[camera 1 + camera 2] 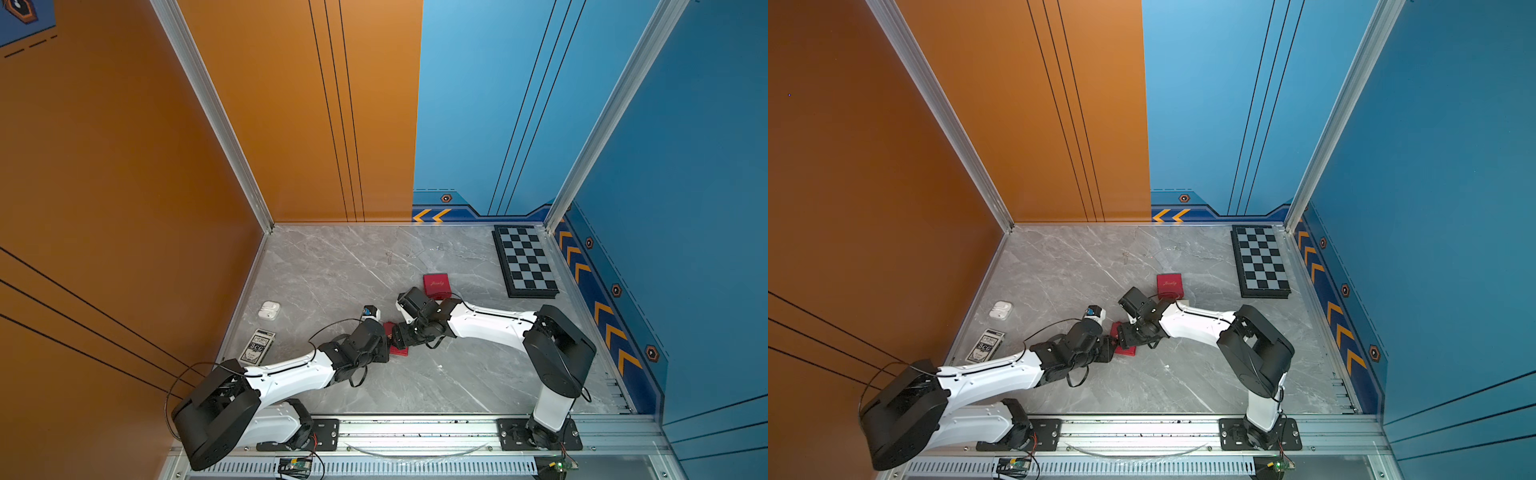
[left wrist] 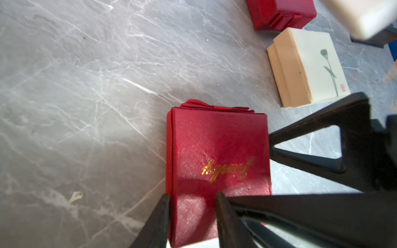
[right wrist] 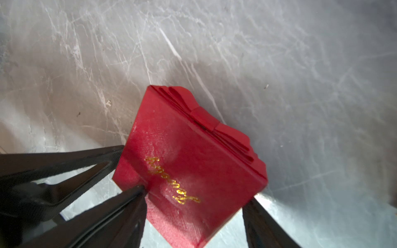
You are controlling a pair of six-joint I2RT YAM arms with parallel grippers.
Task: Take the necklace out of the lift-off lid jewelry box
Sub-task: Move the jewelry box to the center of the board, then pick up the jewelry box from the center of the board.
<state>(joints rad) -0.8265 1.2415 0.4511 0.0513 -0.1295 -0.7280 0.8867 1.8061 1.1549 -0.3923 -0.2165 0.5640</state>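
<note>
On the grey marble tabletop point(image 1: 332, 266), 7 o'clock of centre, my right hand point(image 3: 194, 195) clamps the red textured gold-lettered jewelry box point(image 3: 193, 150) across its width, I reckon to steady it. My left hand point(image 2: 192, 195) is at its left edge. Lid on, so the necklace is hidden; which layer my right hand grips is unclear.

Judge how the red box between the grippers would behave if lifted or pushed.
The red box looks stiff, with straight edges. Small and cardboard-like, it is probably light. Its textured skin should grip well, though a seam shows the lid could lift away.
</note>
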